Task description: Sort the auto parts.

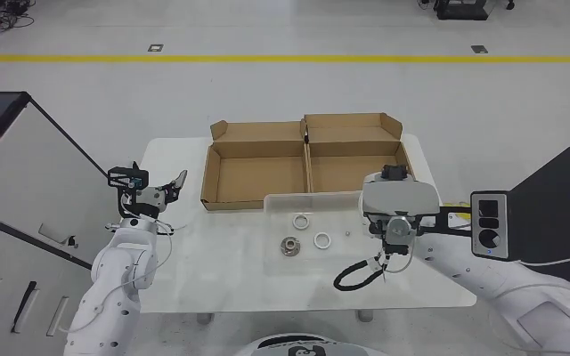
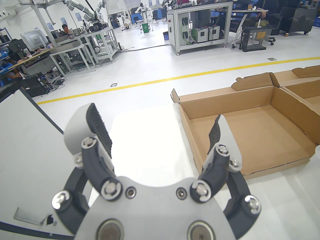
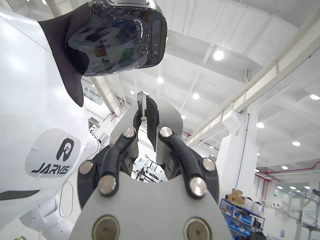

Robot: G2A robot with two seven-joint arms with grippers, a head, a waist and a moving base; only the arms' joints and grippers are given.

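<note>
Right end effector (image 3: 144, 112) grips a slim, silver, threaded metal bolt (image 3: 142, 104).

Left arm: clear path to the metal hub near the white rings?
Likely yes. The left gripper is open and empty, and nothing visible stands between it and the metal hub.

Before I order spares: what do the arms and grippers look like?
The left arm and right arm have white shells. The left gripper and right gripper share silver fingers, black ribbed pads, black links with silver bolts, and a silver plate. A black cable loops off the right arm.
</note>
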